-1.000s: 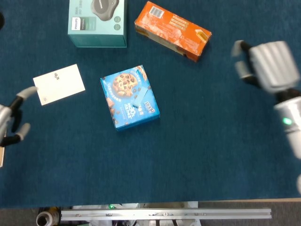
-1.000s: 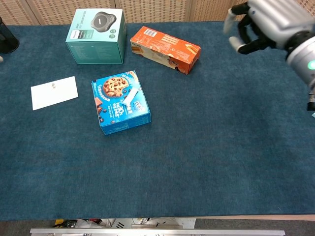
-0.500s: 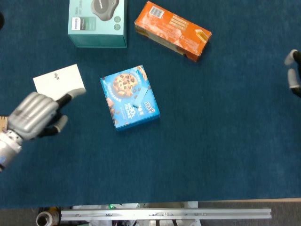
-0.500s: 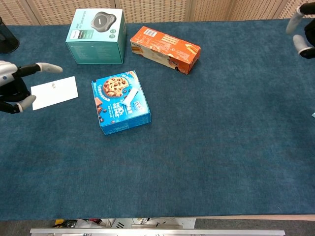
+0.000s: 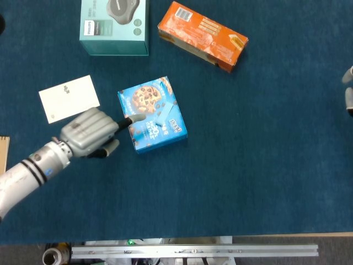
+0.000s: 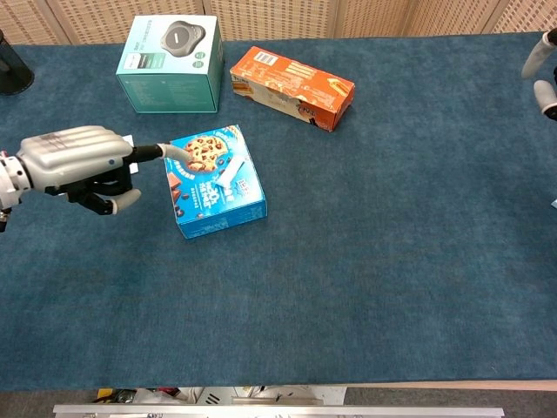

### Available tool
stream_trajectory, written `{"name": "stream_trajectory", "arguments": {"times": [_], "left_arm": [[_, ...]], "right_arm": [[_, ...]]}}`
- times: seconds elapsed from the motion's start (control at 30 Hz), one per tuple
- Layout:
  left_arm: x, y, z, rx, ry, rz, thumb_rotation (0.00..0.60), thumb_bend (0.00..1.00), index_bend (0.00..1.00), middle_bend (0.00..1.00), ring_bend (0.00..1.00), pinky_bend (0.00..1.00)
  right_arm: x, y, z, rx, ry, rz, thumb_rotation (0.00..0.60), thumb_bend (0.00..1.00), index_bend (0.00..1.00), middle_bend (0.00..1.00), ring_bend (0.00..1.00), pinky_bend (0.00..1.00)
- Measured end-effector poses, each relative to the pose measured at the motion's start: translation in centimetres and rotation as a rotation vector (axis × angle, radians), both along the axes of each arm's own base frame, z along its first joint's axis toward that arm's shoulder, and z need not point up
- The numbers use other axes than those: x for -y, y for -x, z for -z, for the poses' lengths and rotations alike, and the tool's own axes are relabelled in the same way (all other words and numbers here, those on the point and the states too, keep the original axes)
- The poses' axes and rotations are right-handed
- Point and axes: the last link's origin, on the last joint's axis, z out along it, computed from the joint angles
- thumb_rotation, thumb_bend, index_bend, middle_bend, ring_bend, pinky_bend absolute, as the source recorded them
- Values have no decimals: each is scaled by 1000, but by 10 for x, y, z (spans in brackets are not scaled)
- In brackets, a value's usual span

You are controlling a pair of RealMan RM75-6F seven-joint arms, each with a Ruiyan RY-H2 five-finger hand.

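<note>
Left hand [image 5: 88,137] has swept in from the table's left edge, past the white card [image 5: 69,98], to the blue cookie box [image 5: 152,114]; one fingertip now hovers over its left part. Holds nothing, fingers loosely spread. Likely the start of a grasp or push. Right hand [image 6: 543,74] has pulled back to the far right edge; state unclear.

Box: flat, mid-table, skewed, cookie picture up.

Lab-style test rig, my blue-felt table [image 6: 392,261], metal rail [image 5: 193,252] at its front edge, slatted panel wall [image 6: 287,17] behind
</note>
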Motion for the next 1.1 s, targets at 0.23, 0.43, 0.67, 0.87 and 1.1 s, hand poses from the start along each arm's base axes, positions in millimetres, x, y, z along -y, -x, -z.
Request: {"name": "stream_trajectory", "arguments": {"times": [0.23, 0.43, 0.67, 0.87, 1.1], "left_arm": [[-13, -9, 14, -41, 51, -34, 600, 668, 75, 981, 1000, 969], [-19, -20, 26, -68, 78, -47, 600, 667, 77, 984, 1000, 973], [-24, -35, 36, -93, 98, -42, 600, 668, 83, 986, 1000, 974], [-22, -39, 41, -115, 110, -44, 600, 668, 85, 986, 1000, 975], [-18, -38, 43, -132, 114, -53, 600, 668, 86, 986, 1000, 975]], "right_arm": [[0, 5, -2, 3, 9, 13, 600, 452, 470, 902, 1000, 1000], [0, 10, -2, 11, 5, 29, 600, 452, 470, 904, 1000, 1000], [0, 13, -3, 23, 6, 36, 600, 452, 470, 906, 1000, 1000], [-2, 17, -6, 29, 10, 44, 600, 452, 470, 907, 1000, 1000], [-4, 19, -7, 37, 13, 45, 600, 452, 470, 908, 1000, 1000]]}}
